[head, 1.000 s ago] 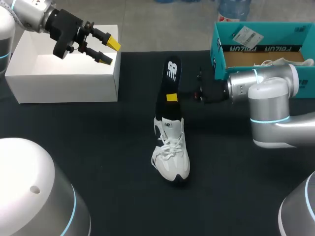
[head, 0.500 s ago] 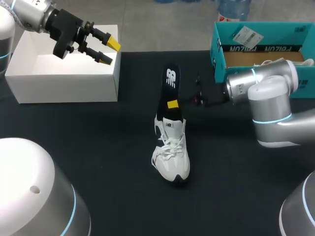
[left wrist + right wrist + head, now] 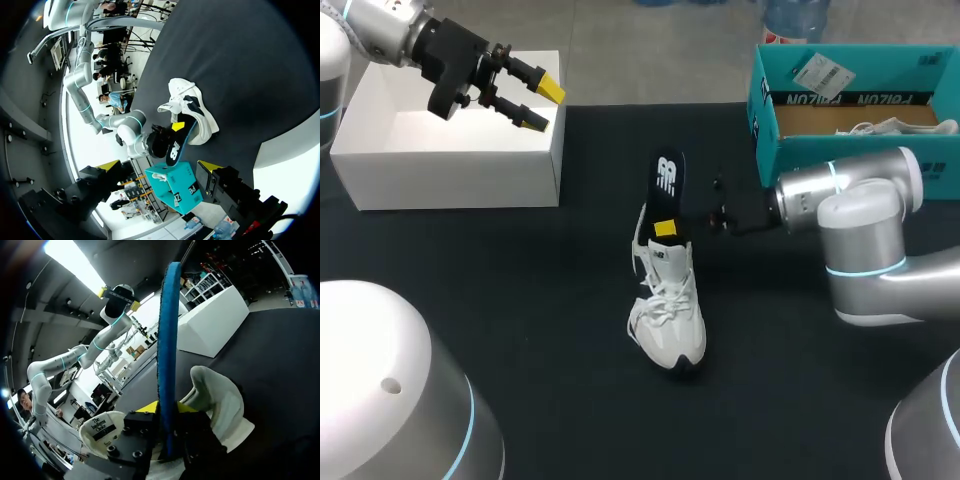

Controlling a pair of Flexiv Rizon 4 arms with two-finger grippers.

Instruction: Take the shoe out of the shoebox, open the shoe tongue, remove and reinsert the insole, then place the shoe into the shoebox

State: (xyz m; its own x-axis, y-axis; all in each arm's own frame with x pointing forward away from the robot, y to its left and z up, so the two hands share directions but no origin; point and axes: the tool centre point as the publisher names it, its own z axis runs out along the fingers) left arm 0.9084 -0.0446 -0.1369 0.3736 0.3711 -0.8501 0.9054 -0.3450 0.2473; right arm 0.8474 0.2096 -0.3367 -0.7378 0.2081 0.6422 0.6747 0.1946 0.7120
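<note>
A white lace-up shoe (image 3: 667, 310) stands mid-table, toe toward me. A black insole (image 3: 666, 185) with a blue underside sticks up and back out of its opening. My right gripper (image 3: 666, 228) comes in from the right and is shut on the insole just above the shoe's collar. In the right wrist view the insole (image 3: 167, 330) runs edge-on between the fingers of that gripper (image 3: 167, 412), with the shoe's heel (image 3: 220, 405) beside it. My left gripper (image 3: 535, 104) hangs open over the white box, holding nothing. From the left wrist view the shoe (image 3: 192, 107) and insole (image 3: 175, 145) lie far ahead.
A white box (image 3: 450, 160) stands at the back left. The teal shoebox (image 3: 840, 100) is at the back right, with a second white shoe (image 3: 895, 127) inside. My right arm (image 3: 850, 200) lies in front of that box.
The insole has slid down and forward, deeper into the shoe, with my right gripper following it toward the collar. The left arm has stayed where it was.
</note>
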